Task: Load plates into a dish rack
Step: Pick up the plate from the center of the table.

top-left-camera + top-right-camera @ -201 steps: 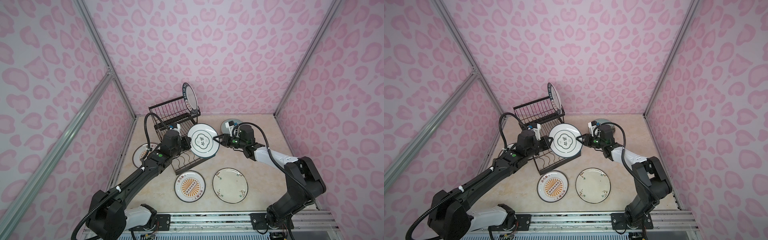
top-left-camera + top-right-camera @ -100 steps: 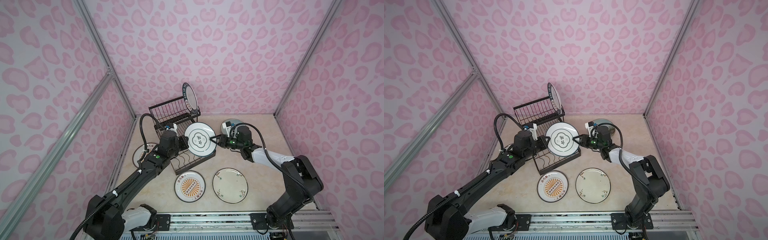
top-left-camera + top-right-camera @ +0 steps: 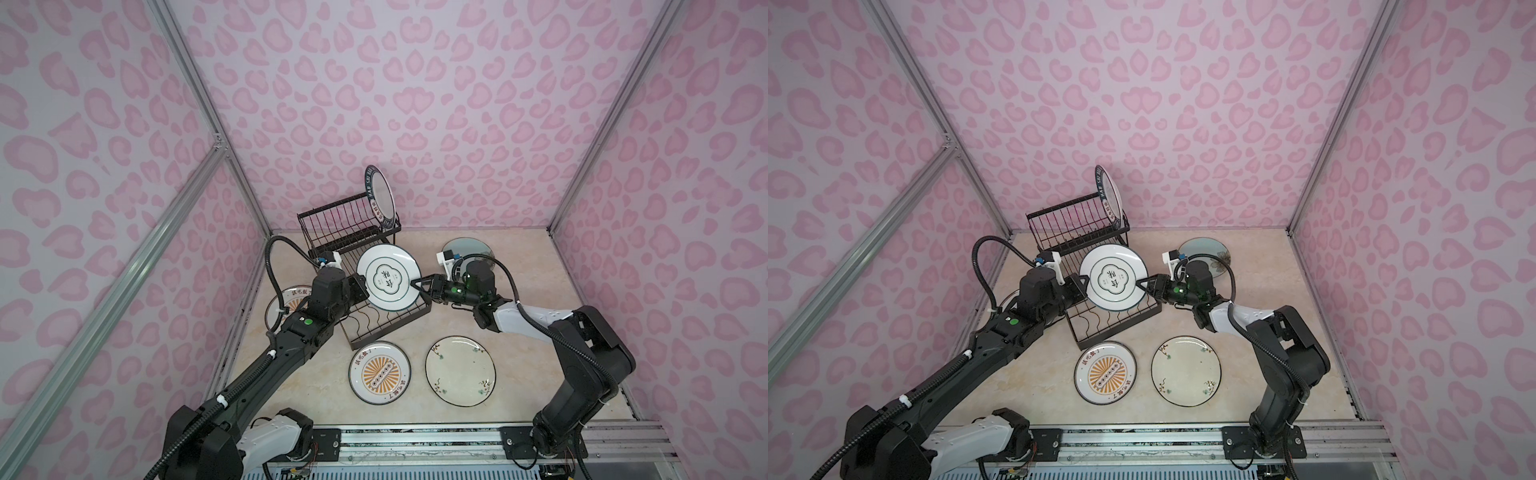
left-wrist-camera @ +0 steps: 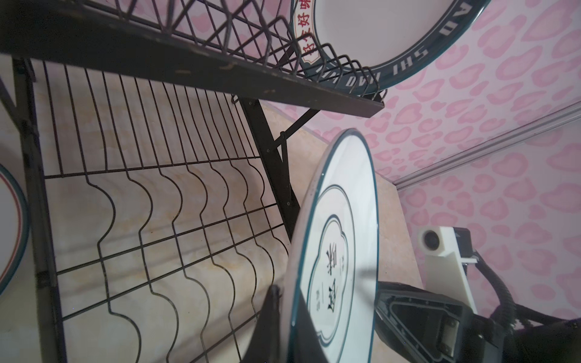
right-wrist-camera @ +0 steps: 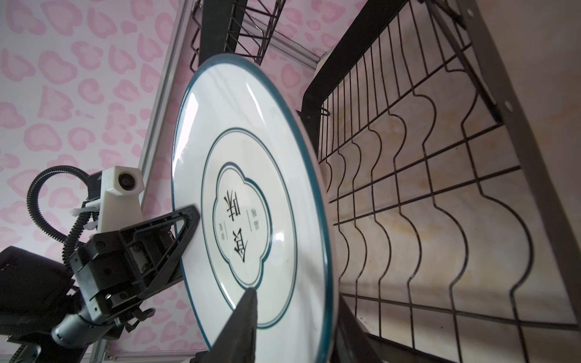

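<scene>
Clamped on emblem plate (image 3: 388, 277) w/ L gripper (image 3: 365, 291); astride rim w/ R gripper (image 3: 415, 285), grip unclear. Could topple off dish rack (image 3: 390, 328) if dropped tilted.

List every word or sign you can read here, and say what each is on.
"HAO SHI HAO": rim of the navy-rimmed plate; the rest is hidden.
"食味": centre of the quatrefoil plate; the smaller characters beside it are unreadable.
"该吃饭了", as best it reads: upper rim of the sunburst plate; the lower rim text is too small.
Red characters on the navy-rimmed plate's label: cut off.
</scene>
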{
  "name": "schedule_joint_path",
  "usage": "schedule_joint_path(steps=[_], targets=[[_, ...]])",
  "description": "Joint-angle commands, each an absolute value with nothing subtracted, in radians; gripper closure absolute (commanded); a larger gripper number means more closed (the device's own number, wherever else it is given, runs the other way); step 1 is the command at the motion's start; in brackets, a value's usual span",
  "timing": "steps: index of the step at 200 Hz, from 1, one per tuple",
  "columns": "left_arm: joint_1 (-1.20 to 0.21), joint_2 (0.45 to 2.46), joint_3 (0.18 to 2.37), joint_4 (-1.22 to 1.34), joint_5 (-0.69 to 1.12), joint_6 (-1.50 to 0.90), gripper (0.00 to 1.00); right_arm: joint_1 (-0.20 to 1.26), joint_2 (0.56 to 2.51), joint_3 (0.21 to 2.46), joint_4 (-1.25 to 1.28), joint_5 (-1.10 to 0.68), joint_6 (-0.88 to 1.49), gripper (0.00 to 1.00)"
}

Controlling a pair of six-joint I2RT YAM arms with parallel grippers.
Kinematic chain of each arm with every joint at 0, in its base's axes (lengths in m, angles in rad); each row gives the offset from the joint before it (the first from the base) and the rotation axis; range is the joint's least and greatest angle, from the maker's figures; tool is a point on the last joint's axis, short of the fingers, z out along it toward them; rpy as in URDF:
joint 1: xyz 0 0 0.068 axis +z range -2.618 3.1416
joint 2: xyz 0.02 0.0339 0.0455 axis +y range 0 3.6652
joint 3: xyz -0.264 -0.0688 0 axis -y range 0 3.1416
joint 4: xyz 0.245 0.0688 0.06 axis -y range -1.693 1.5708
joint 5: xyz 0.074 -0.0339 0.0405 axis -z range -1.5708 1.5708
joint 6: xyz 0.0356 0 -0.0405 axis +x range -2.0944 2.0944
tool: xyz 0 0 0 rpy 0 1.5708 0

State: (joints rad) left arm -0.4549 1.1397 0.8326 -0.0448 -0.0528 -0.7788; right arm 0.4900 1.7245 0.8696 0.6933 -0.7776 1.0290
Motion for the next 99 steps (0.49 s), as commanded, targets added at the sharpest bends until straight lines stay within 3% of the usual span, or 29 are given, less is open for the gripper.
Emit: schedule_joint_path(steps=[1,50,99], targets=[[-0.453,1.128,0.829,0.031,-0.06,-0.796,0.96,0.509,1.744,0.867,0.832,-0.723,1.112,0.64],[-0.451,1.122,0.817,0.043,-0.04,-0.799,0.96,0.531,1.787,0.886,0.903,-0.703,1.177,0.68],[-0.451,1.114,0.808,0.041,-0.035,-0.796,0.96,0.535,1.772,0.903,0.869,-0.694,1.169,0.84]])
